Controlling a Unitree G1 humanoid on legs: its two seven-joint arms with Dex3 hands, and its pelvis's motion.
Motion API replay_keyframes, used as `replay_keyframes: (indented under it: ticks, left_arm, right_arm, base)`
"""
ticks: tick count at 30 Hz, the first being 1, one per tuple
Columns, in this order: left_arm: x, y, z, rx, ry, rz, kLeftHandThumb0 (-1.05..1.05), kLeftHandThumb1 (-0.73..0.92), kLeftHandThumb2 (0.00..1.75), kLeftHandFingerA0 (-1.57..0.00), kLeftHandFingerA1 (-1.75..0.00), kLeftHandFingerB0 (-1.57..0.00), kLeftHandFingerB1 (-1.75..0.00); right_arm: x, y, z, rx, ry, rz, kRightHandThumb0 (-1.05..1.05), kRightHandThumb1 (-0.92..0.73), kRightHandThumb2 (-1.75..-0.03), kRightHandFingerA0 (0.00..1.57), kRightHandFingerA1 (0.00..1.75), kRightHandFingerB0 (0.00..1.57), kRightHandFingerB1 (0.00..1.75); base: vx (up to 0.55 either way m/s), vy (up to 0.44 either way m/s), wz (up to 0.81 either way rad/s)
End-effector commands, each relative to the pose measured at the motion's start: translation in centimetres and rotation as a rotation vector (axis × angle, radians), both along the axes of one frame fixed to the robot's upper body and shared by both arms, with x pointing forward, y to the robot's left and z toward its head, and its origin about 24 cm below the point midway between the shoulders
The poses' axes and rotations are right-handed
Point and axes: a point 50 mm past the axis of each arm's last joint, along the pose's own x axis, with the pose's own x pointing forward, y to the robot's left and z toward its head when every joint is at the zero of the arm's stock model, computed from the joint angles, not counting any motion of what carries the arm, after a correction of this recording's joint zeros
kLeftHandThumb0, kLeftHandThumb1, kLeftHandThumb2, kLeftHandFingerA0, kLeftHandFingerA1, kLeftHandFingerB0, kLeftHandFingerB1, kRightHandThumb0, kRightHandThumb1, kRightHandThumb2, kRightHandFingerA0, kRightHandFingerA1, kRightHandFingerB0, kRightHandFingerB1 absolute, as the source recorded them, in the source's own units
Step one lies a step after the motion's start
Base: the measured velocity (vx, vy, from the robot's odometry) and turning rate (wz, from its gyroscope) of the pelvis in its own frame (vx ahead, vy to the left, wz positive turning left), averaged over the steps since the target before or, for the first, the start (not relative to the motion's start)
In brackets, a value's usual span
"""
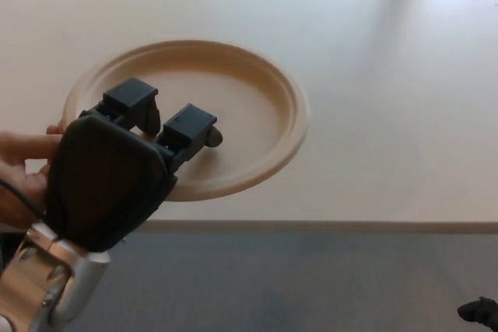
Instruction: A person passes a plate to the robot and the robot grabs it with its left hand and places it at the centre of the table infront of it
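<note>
The table [405, 99] takes up most of what I can see, a pale cream top running to a straight near edge, with grey floor [311, 277] below it. Nothing else sits on the part of the top that shows.

Next in size is the plate [257, 106], a tan paper one with a raised rim, held out over the near left part of the table. It looks slightly tilted, and I cannot tell whether its far rim touches the top or hangs just above it.

The left hand [117, 176] comes in from the lower left, its black back toward me and its 2 thick fingers [191, 126] curled down over the plate's near rim into the well, clamped on it as far as I can judge; the thumb is hidden underneath. At the picture's left edge a person's hand [23, 169] is right beside the rim, seemingly touching it, so the plate is not yet the robot's alone.

Smallest of all, a dark bit of the right hand [481, 311] peeks in at the bottom right corner, well apart from everything; I cannot tell how its fingers stand.

To my eye this is the handover itself, grip made, release pending. The next move calls for the person letting go, then carrying the plate right and forward to the table's centre and setting it flat.
</note>
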Motion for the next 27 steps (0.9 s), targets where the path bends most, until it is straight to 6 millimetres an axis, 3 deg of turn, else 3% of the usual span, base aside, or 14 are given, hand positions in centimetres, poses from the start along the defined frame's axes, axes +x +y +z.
replay_keyframes:
  ticks: [1,2,3,4,7,8,11,12,13,14,15,17,21,27]
  left_arm:
    - [-0.2,0.3,-0.4,0.014,-0.04,0.018,-0.31,0.63,0.59,-0.8,-1.66,-0.68,-0.88]
    - [-0.2,0.2,-0.5,0.011,-0.03,0.011,-0.31,0.65,0.59,-0.78,-1.67,-0.69,-0.9]
    - [-0.2,0.1,-0.5,0.008,-0.016,0.003,-0.31,0.65,0.59,-0.78,-1.67,-0.69,-0.9]
    - [0.0,0.0,-0.5,-0.006,-0.015,0.0,-0.32,0.64,0.59,-0.79,-1.67,-0.71,-0.9]
    - [0.3,0.0,-0.5,-0.008,-0.004,-0.002,-0.31,0.63,0.59,-0.81,-1.62,-0.76,-0.82]
    - [0.4,0.0,-0.6,-0.004,-0.008,-0.001,-0.4,0.49,0.67,-0.92,-1.5,-0.74,-0.79]
    - [1.2,0.1,-0.9,-0.005,-0.019,-0.001,-0.36,0.55,0.6,-0.82,-1.59,-0.7,-0.85]
    - [1.5,0.3,-1.0,-0.004,0.0,0.009,-0.28,0.6,0.57,-0.77,-1.65,-0.74,-0.95]
    - [1.7,0.3,-1.1,0.002,0.008,0.011,-0.25,0.57,0.58,-0.79,-1.6,-0.76,-0.88]
    - [1.9,0.4,-1.4,0.011,0.016,0.012,-0.25,0.57,0.58,-0.79,-1.6,-0.76,-0.88]
    - [2.3,0.5,-1.7,0.022,0.032,0.028,-0.25,0.56,0.59,-0.83,-1.55,-0.82,-0.72]
    - [2.7,0.6,-2.2,0.018,0.042,0.03,-0.22,0.55,0.59,-0.86,-1.55,-0.82,-0.78]
    - [4.1,0.6,-3.0,0.037,0.088,0.059,-0.29,0.56,0.59,-0.93,-1.51,-0.84,-0.5]
    - [6.1,0.3,-3.7,0.083,0.139,0.083,-0.31,0.59,0.6,-0.89,-1.47,-0.81,-0.6]
  right_arm:
    - [-0.9,-0.8,-0.2,-0.017,0.018,-0.016,-0.72,-0.61,-0.98,0.49,0.71,0.13,0.52]
    - [-0.9,-0.9,-0.2,-0.02,0.021,-0.015,-0.69,-0.79,-0.63,0.45,0.6,0.17,0.43]
    - [-1.0,-1.0,-0.2,-0.024,0.025,-0.014,-0.69,-0.79,-0.63,0.45,0.6,0.17,0.43]
    - [-0.7,-1.2,0.0,-0.019,0.014,-0.018,-0.69,-0.6,-0.97,0.41,0.65,0.14,0.52]
    - [-0.5,-1.0,0.0,-0.024,0.02,-0.017,-0.7,-0.6,-0.98,0.35,0.61,0.14,0.5]
    - [-0.5,-1.0,0.0,-0.023,0.019,-0.016,-0.7,-0.6,-0.98,0.37,0.63,0.14,0.51]
    - [-0.3,-1.0,0.2,-0.026,0.014,-0.011,-0.7,-0.6,-0.98,0.4,0.64,0.14,0.51]
    - [0.0,-0.9,0.3,-0.036,0.009,0.001,-0.7,-0.79,-0.64,0.44,0.58,0.17,0.42]
    - [0.0,-0.9,0.4,-0.036,0.009,0.003,-0.71,-0.61,-0.99,0.33,0.62,0.13,0.5]
    - [0.1,-0.9,0.4,-0.036,0.011,0.004,-0.71,-0.61,-0.99,0.33,0.62,0.13,0.5]
    - [0.1,-0.9,0.4,-0.033,0.011,0.002,-0.7,-0.61,-0.97,0.22,0.58,0.12,0.5]
    - [0.2,-0.8,0.4,-0.031,0.009,-0.004,-0.7,-0.6,-0.97,0.25,0.59,0.12,0.5]
    - [0.4,-0.8,0.5,-0.034,0.006,-0.002,-0.69,-0.6,-0.98,0.33,0.61,0.12,0.5]
    - [0.7,-0.6,0.7,-0.022,-0.009,-0.007,-0.7,-0.6,-0.98,0.3,0.61,0.11,0.51]
  base:
    - [0.0,0.0,0.0]
    - [0.0,0.0,0.0]
    - [0.0,0.0,0.0]
    - [0.0,0.0,0.0]
    - [0.0,0.0,0.0]
    - [0.0,0.0,0.0]
    - [0.0,0.0,0.0]
    - [0.0,0.0,0.0]
    - [0.0,0.0,0.0]
    - [0.0,0.0,0.0]
    - [0.0,0.0,0.0]
    - [0.0,0.0,0.0]
    - [0.0,0.0,0.0]
    - [0.0,0.0,0.0]
